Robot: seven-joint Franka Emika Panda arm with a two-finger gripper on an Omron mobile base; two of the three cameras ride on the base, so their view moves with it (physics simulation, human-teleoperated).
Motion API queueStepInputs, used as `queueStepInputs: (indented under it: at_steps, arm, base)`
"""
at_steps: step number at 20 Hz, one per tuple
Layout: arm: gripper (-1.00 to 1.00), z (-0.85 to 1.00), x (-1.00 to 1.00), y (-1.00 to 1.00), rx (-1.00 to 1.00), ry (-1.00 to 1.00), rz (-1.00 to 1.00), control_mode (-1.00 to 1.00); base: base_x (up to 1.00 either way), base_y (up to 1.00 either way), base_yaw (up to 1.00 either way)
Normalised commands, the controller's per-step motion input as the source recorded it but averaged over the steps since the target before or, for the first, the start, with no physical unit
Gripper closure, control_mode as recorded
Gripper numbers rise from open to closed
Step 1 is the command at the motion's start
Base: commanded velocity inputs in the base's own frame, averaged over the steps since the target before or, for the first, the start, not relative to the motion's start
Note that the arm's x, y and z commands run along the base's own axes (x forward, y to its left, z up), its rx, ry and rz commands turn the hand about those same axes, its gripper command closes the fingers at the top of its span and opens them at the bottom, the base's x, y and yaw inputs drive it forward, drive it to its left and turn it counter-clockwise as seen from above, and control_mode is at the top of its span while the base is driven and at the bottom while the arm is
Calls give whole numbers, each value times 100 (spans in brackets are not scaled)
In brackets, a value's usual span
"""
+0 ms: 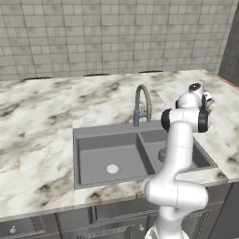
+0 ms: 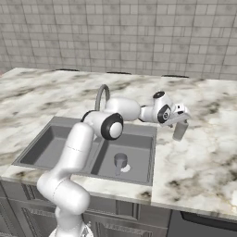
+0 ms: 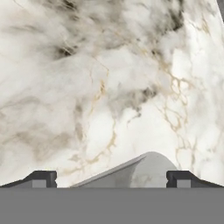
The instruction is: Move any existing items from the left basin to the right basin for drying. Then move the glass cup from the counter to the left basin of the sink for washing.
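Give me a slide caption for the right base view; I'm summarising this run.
Gripper at the glass cup over the counter, right of the sink.

Two base views behind the arm, both overlooking the sink (image 1: 140, 154), hand view close above the counter (image 3: 109, 78)

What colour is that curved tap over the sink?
The faucet is plain grey metal, clearest in the left base view.

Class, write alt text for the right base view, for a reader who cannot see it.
The white arm's hand reaches over the marble counter, with the glass cup at its fingers. A darker grey cup-like thing stands in the right basin of the sink, behind which the faucet arches.
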Motion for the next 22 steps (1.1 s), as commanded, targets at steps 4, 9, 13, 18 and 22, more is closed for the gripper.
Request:
queueStepInputs:
  at_steps: [4,9,13,18,22]
  arm:
    - [-100,-48,-3,0,0,0,3,-100]
    - [100,-53,-25,7,0,0,2,-100]
    - [100,-50,-28,17,0,0,0,-100]
    - [100,-45,-38,29,0,0,0,-100]
    - [100,-14,-56,31,0,0,-4,-100]
  base:
    - [0,0,0]
    - [0,0,0]
    - [0,0,0]
    - [0,0,0]
    - [0,0,0]
